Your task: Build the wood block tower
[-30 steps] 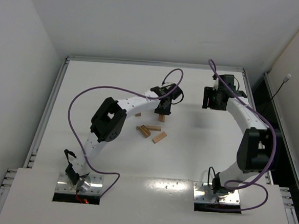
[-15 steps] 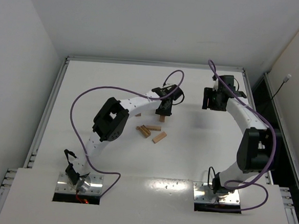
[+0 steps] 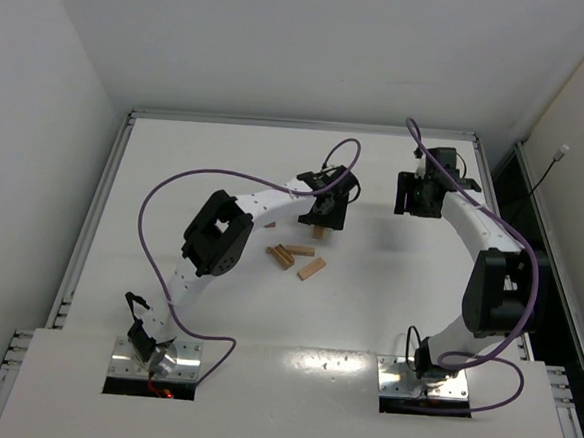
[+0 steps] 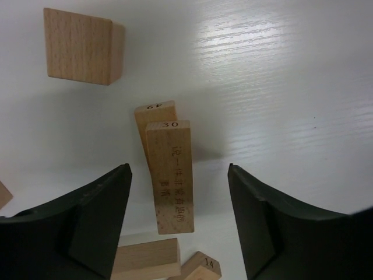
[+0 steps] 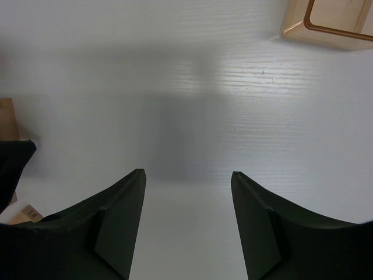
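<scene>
Two light-tan wooden bars lie stacked, the one marked 30 [image 4: 171,178] on top of the one marked 49 [image 4: 152,111]. This little stack shows in the top view [image 3: 317,233] just below my left gripper [image 3: 325,214]. My left gripper [image 4: 178,169] is open, with a jaw on either side of the top bar and a gap to it on both sides. More blocks lie nearby: a short block [image 4: 78,53], a bar [image 4: 145,259] and one marked 14 [image 4: 201,269]. My right gripper [image 5: 186,173] is open and empty above bare table.
Loose bars lie near the table's middle [image 3: 295,250], [image 3: 280,257], [image 3: 312,269], with a small block [image 3: 270,224] to the left. A light-brown tray corner [image 5: 326,26] shows in the right wrist view. My right gripper [image 3: 417,195] hovers at the back right.
My left gripper has shifted slightly to the right over the small stack. The right arm and the loose bars have not moved.
</scene>
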### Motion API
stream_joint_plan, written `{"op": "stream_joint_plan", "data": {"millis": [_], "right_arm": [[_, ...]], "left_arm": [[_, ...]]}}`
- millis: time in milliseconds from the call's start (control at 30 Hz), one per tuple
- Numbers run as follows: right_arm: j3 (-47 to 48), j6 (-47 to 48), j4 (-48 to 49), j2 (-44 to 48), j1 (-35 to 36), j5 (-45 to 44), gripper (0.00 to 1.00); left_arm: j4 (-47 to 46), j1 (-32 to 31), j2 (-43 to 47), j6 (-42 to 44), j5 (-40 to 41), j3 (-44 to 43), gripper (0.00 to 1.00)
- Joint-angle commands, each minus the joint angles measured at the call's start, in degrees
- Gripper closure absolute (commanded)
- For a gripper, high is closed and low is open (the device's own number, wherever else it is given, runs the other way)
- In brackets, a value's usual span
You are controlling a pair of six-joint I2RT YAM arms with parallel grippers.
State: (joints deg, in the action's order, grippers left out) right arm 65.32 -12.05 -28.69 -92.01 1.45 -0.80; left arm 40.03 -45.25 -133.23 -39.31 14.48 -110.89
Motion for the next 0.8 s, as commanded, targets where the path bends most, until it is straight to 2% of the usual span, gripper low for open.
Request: {"op": "stream_joint_plan", "data": {"millis": [0, 433, 767], "right_arm": [[-0.1, -0.87, 1.79, -0.19, -0.31, 0.89, 0.43], [-0.1, -0.87, 2.32, -0.19, -0.31, 1.41, 0.43], [-0.19, -0.87, 1.79, 0.34, -0.31, 0.89, 0.43]], "left_arm": [[-1.36, 0.08, -0.1, 0.02, -1.3, -1.35, 0.34], [-1.89, 0.08, 1.13, 0.55, 0.29, 0.41, 0.33], [-1.89, 0.69, -1.15, 0.55, -0.77, 0.41, 0.47]]}}
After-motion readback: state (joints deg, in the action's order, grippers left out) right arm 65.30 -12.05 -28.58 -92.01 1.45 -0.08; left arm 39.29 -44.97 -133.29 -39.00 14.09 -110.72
